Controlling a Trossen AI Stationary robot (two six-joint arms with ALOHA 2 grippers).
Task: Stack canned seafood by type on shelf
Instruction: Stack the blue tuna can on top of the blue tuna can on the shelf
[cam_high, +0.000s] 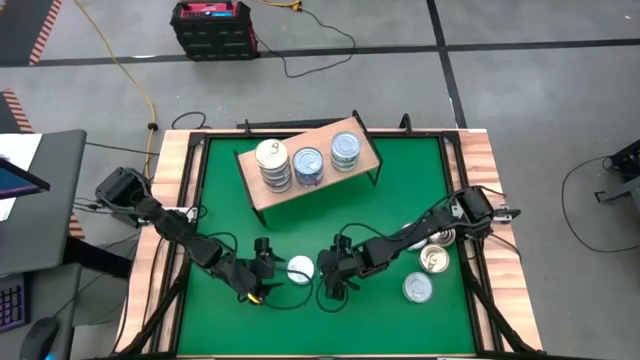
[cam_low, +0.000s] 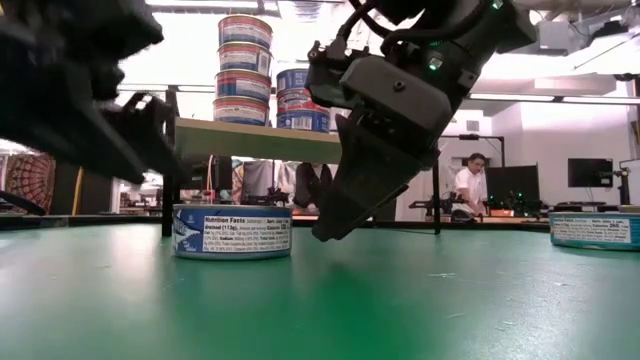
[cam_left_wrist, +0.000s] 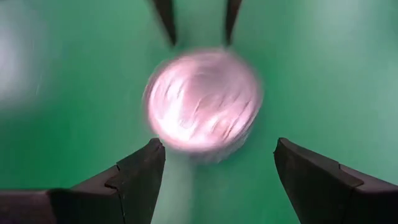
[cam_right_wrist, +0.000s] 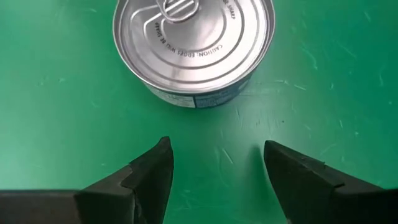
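Between the two claws, on the green table (cam_high: 400, 175), sits a single flat round tin (cam_high: 299, 268) with a smooth silver ringed lid and a pull tab, its side wrapped in a blue and white label. Neither claw touches it. Left claw (cam_high: 268, 270) comes at it from one side with its dark fingers spread wide apart, the tin lying just ahead of the gap and nothing gripped. Right claw (cam_high: 330, 277) faces it from the other side, fingers likewise spread and empty, tips low over the green mat. Both arms are dark and jointed, reaching in from the table's side edges and bending down toward the middle front. Farther back stands the shelf (cam_high: 305, 185), a light wooden board on thin black legs, set at a slant, carrying three stacks of tins (cam_high: 307, 165) side by side. Four more tins (cam_high: 428, 262) lie near the right arm, one silver-topped, one gold-topped and two partly hidden under the arm. Beyond the table, a person (cam_low: 468, 187) shows in the room.
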